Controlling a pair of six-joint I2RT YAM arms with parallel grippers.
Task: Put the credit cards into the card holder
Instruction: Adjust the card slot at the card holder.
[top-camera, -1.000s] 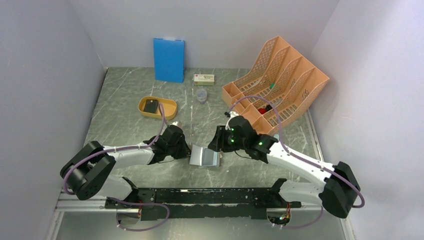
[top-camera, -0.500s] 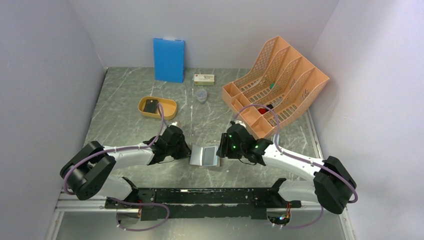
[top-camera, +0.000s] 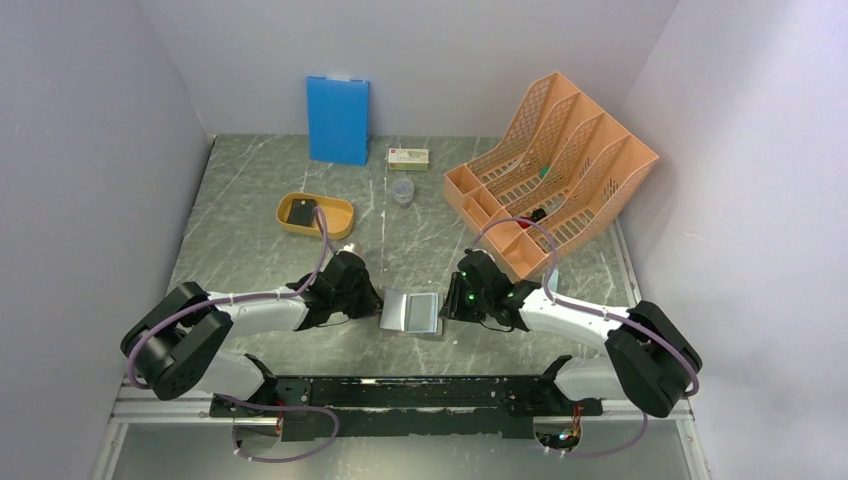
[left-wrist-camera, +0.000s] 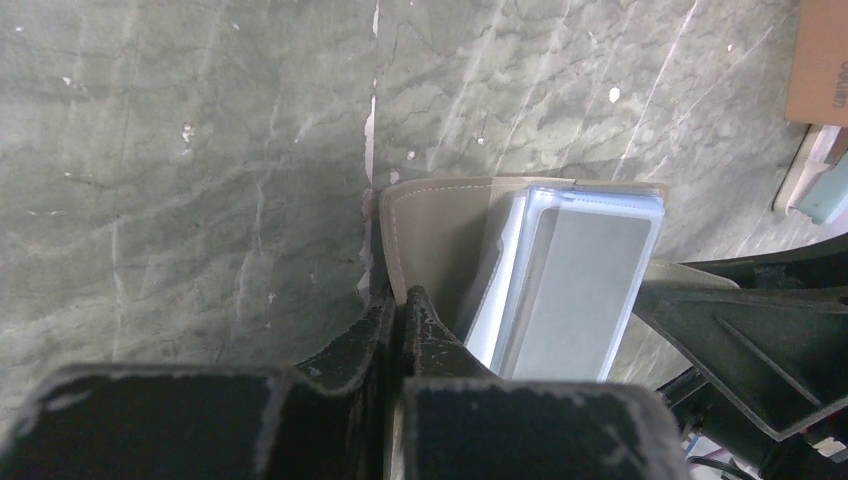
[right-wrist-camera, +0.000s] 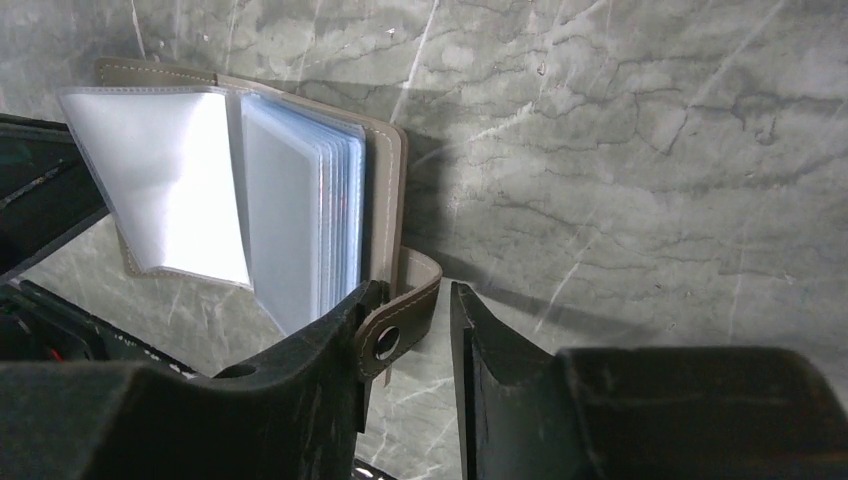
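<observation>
The left gripper (left-wrist-camera: 402, 298) is pinched shut on the left cover edge of the holder (left-wrist-camera: 440, 225), which lies open on the table (top-camera: 250, 200) between the two arms. The right gripper (right-wrist-camera: 418, 300) stands narrowly open at the holder's right edge, its jaws on either side of the strap (right-wrist-camera: 410, 312). The strap's stud (right-wrist-camera: 385, 342) lies against one finger (right-wrist-camera: 320, 370), with a gap to the other. Clear sleeves (right-wrist-camera: 290, 220) fan up from the spine, one leaf lifted away from the rest. Well behind, a dark card (top-camera: 301, 211) lies in the yellow tray (top-camera: 345, 215), and the left arm's cable (top-camera: 325, 237) arcs by the tray's right end. Farther back are a blue board (top-camera: 338, 120), a small box (top-camera: 408, 157) and a clear cup (top-camera: 402, 190), with an orange rack (top-camera: 555, 160) to the right.
</observation>
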